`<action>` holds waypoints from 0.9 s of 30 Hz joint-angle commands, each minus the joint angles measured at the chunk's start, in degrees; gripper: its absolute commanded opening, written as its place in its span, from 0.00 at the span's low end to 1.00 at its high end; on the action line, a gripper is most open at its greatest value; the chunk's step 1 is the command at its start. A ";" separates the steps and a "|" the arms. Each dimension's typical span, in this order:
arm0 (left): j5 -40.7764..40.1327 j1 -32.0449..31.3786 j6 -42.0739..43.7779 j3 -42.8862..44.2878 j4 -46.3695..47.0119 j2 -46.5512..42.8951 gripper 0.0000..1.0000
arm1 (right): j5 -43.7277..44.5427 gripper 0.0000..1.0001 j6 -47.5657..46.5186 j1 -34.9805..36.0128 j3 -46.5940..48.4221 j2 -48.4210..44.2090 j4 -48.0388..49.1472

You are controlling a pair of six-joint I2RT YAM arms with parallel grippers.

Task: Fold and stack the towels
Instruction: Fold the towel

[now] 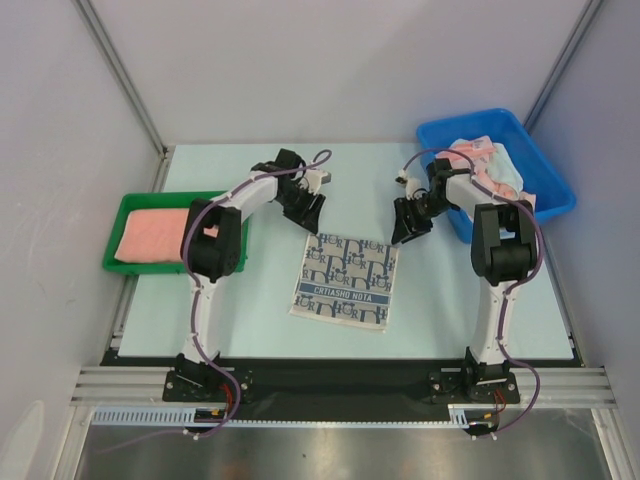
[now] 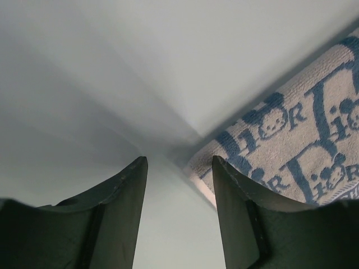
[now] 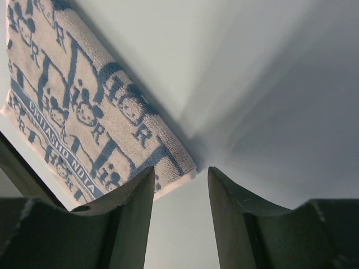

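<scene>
A navy-and-white patterned terry towel (image 1: 345, 278) lay flat on the pale counter (image 1: 250, 300) between the two arms, its lettered border toward the bases. The left jaws stood apart astride the towel's far left corner (image 2: 208, 162). The right jaws, also apart, hung astride the far right corner (image 3: 179, 159). A folded salmon-pink towel (image 1: 155, 233) sat in the green plastic tray (image 1: 118, 225), and more pink and white cloths (image 1: 487, 165) lay in the blue plastic bin (image 1: 560, 195). The step looked like a two-corner pinch for a fold. To do it well, each pair would need to close on its corner at the same moment. Both would then lift level and carry the far edge squarely onto the near edge.
</scene>
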 commanded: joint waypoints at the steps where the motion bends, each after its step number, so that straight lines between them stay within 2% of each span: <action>1: 2.70 0.85 4.17 1.95 -2.61 1.01 0.56 | -2.73 0.48 -3.34 0.00 2.09 1.90 -3.43; 4: 2.43 0.93 4.70 2.12 -2.87 1.27 0.55 | -2.47 0.48 -3.16 0.09 2.35 2.69 -2.82; 10: 2.09 0.93 5.14 3.00 -3.84 2.59 0.47 | -0.72 0.46 -3.51 0.53 2.36 3.75 -3.08; 12: 1.82 0.93 5.32 3.09 -4.01 2.94 0.44 | -0.89 0.40 -3.51 0.44 2.44 3.75 -2.99; 13: 1.90 0.93 5.49 3.00 -4.19 2.94 0.42 | -0.98 0.33 -3.69 0.44 2.44 3.75 -2.90; 14: 2.34 0.93 5.58 2.83 -4.19 2.94 0.37 | -0.98 0.31 -3.69 0.44 2.44 3.58 -2.90; 19: 3.75 0.93 5.67 2.83 -4.54 2.68 0.19 | -0.45 0.12 -3.51 0.44 2.44 3.22 -2.38; 20: 4.19 0.93 5.76 2.83 -4.63 2.68 0.11 | -0.36 0.10 -3.43 0.53 2.44 2.96 -1.85; 22: 4.19 0.93 5.67 2.83 -4.55 2.33 0.03 | 0.16 0.02 -3.25 0.71 2.36 2.52 -1.06; 23: 4.19 0.93 5.32 2.74 -4.46 2.24 0.00 | 0.34 0.00 -3.25 0.88 2.62 2.00 -0.36; 27: -1.33 1.46 3.13 2.21 -2.09 1.45 0.00 | 2.71 0.00 -3.42 1.50 4.55 1.55 1.93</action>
